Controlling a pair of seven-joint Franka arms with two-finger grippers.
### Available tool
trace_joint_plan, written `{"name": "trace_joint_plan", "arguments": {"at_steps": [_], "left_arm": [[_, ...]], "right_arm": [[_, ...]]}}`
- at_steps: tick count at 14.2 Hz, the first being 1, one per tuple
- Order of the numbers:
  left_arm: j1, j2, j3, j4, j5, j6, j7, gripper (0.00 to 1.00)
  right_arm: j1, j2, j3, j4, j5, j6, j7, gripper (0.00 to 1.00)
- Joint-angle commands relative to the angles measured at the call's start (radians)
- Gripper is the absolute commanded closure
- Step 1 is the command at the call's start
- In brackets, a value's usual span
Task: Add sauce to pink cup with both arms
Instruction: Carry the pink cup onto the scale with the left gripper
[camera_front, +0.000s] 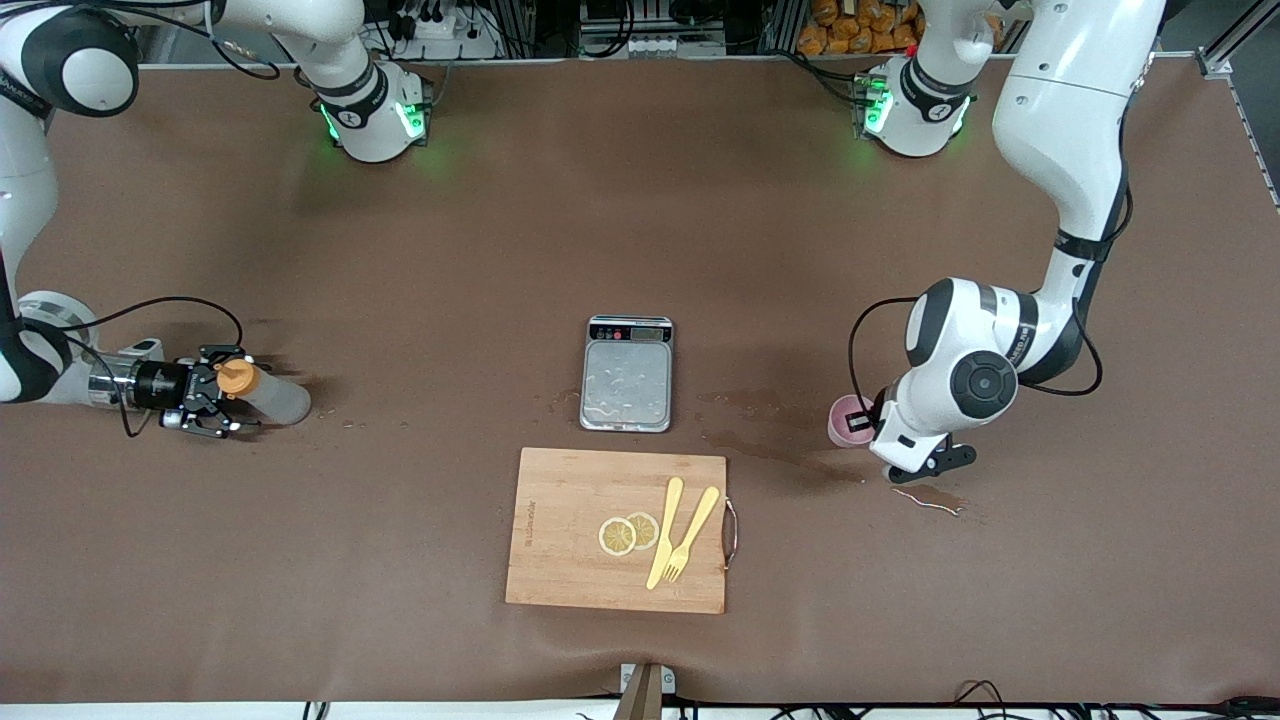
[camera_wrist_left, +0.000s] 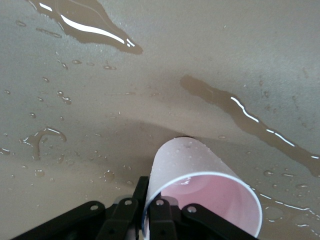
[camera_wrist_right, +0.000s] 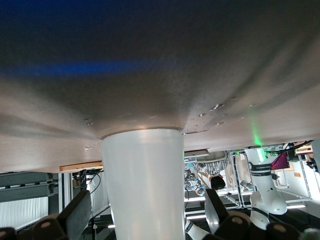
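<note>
The sauce bottle (camera_front: 270, 397) stands upright near the right arm's end of the table, with its orange cap (camera_front: 236, 377) on top. My right gripper (camera_front: 233, 393) reaches in level with the table. Its open fingers straddle the bottle's upper part, and in the right wrist view a gap shows between each finger and the bottle (camera_wrist_right: 142, 175). The pink cup (camera_front: 846, 420) is toward the left arm's end, at table level among wet patches. My left gripper (camera_front: 868, 426) pinches the cup's wall (camera_wrist_left: 200, 165) at the rim, one finger (camera_wrist_left: 140, 191) outside and one inside.
A silver scale (camera_front: 627, 375) sits mid-table. A wooden cutting board (camera_front: 560, 530) lies nearer the front camera, with lemon slices (camera_front: 627, 533) and a yellow knife and fork (camera_front: 680, 535) on it. Spilled liquid (camera_front: 930, 497) lies by the cup, with more (camera_front: 760, 440) between cup and scale.
</note>
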Motion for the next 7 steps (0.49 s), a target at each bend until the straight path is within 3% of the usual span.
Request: {"name": "trace_joint_plan", "arguments": {"at_steps": [1,2,3,5,7], "left_arm": [[-0.007,-0.003,0.009,0.010,0.025,-0.005,-0.018,1.00],[-0.006,-0.021,0.009,0.008,0.025,-0.008,-0.028,1.00],[-0.007,-0.039,0.009,0.008,0.025,-0.015,-0.054,1.00],[-0.006,-0.085,0.006,0.010,0.025,-0.045,-0.097,1.00],[0.002,-0.131,0.002,0.010,0.016,-0.063,-0.116,1.00]], "right_arm": [[0.029,0.014,-0.002,0.024,0.021,-0.014,0.001,0.00],[0.029,0.014,-0.002,0.024,0.021,-0.014,0.001,0.00],[0.029,0.012,-0.002,0.024,0.021,-0.014,-0.004,0.09],[0.027,0.012,-0.002,0.024,0.021,-0.014,-0.008,0.37],[0.027,0.012,-0.002,0.024,0.021,-0.014,-0.007,0.48]]}}
